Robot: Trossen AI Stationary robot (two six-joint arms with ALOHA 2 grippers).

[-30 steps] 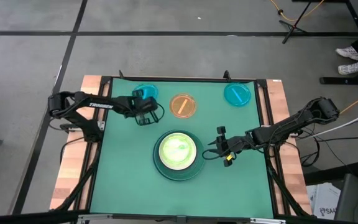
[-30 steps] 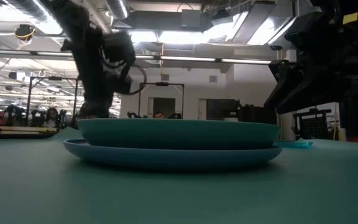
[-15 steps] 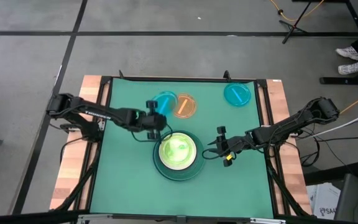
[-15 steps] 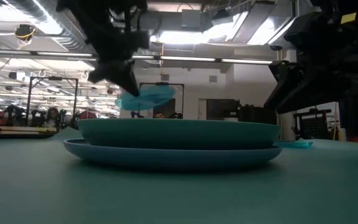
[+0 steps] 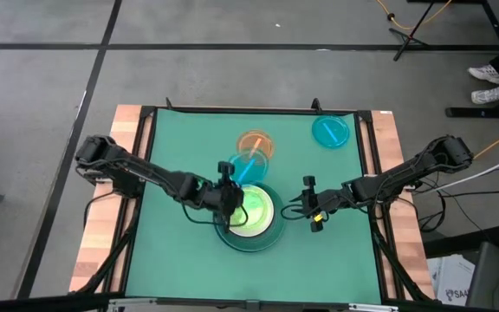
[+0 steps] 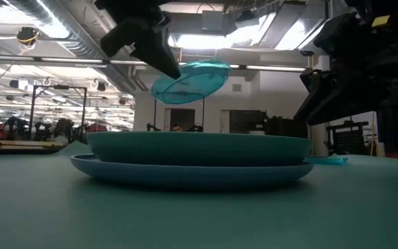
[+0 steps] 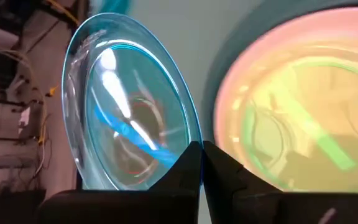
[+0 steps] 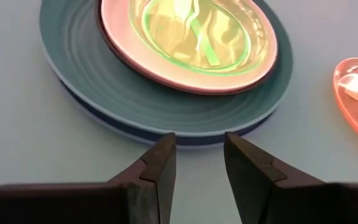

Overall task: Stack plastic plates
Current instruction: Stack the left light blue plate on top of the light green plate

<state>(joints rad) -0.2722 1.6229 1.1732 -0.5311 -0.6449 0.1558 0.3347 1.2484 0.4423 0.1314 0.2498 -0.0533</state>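
Since a second earlier, the left end effector (image 5: 230, 196) had carried the cyan plate (image 6: 189, 81), pinched by its rim, from the tabletop's (image 5: 180, 260) far side to above the stack (image 5: 249, 217); release seemed imminent. Right end effector (image 8: 199, 155) waited spread alongside.

Green mat (image 5: 171, 156) covers table top, black frame round it. Wood edges (image 5: 102, 234) show L & R of mat. Grey floor (image 5: 232, 78) w/ dark seam lines around table. Cables (image 5: 457, 208) on R side. Person's shoes (image 5: 490, 85) at far R. Low view: ceiling lights (image 6: 185, 41), room w/ equipment behind.
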